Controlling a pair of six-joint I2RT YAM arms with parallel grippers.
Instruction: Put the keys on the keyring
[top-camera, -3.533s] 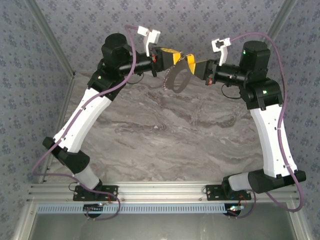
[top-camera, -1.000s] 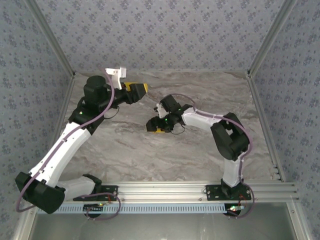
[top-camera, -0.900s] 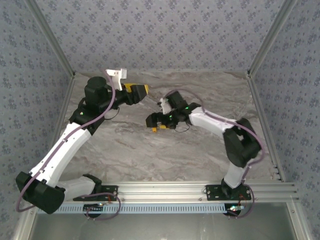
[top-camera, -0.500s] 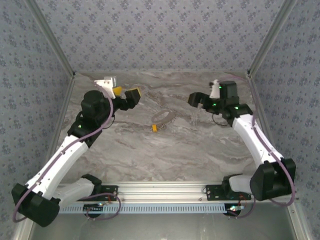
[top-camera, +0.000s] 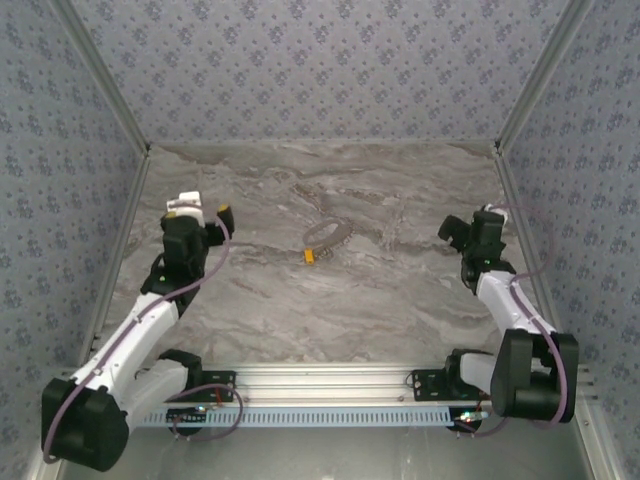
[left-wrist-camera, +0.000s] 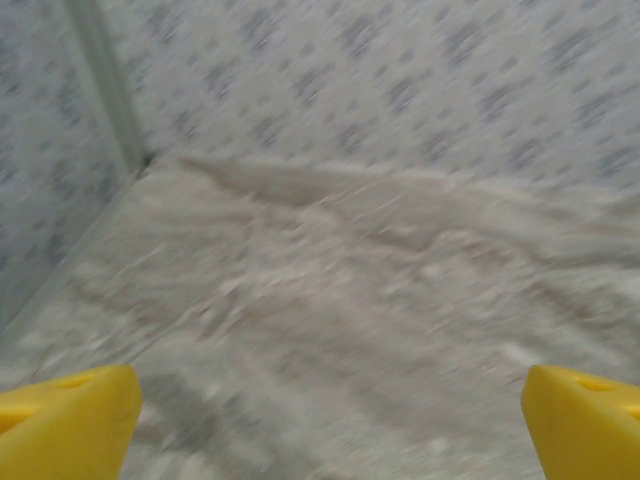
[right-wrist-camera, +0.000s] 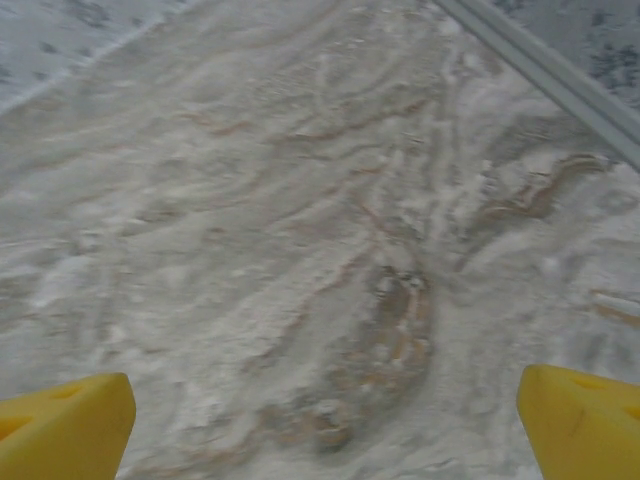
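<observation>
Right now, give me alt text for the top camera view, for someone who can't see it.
A silvery keyring and a small yellow-headed key lie close together mid-table on grey marble. The left gripper and right gripper sit off to either side, holding nothing.

Grey marbled table (top-camera: 330, 310), keyring (top-camera: 325, 233) lying near its middle, small yellow-headed key (top-camera: 310, 256) just beside it

— What is lying underneath?
— A grey marble table (top-camera: 330, 310), brownish veins running across it.
— And what is closing it in?
— Blue-grey patterned walls (top-camera: 320, 70) are standing on three sides. Metal posts (top-camera: 127, 118) are rising at the back corners, and a ridged rail (top-camera: 330, 380) is running along the near edge.
</observation>
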